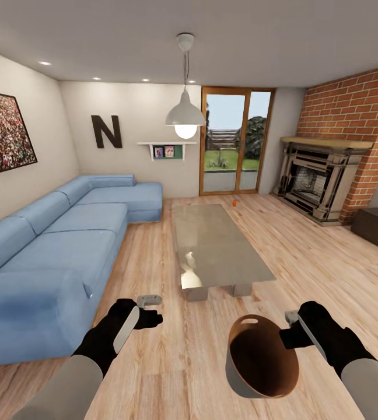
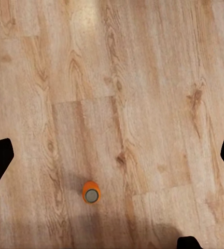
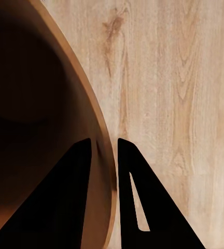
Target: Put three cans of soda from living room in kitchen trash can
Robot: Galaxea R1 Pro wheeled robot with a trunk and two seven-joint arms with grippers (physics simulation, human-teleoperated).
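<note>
Right tool (image 3: 104, 150) clamped on bin (image 1: 253, 379) rim, left tool (image 2: 112, 155) spread above can (image 2: 91, 193) on floor. Risk: bin slipping from thin rim pinch, can tipping if clipped.

2 grey-sleeved arms, black wrists, left gripper (image 1: 150, 310) – black fingers, some grey on its body, right gripper (image 1: 290, 326) alike

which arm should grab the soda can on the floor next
Left. Its open gripper hangs over the can of soda standing on the wood floor, while the right gripper is shut on the trash can rim.
</note>
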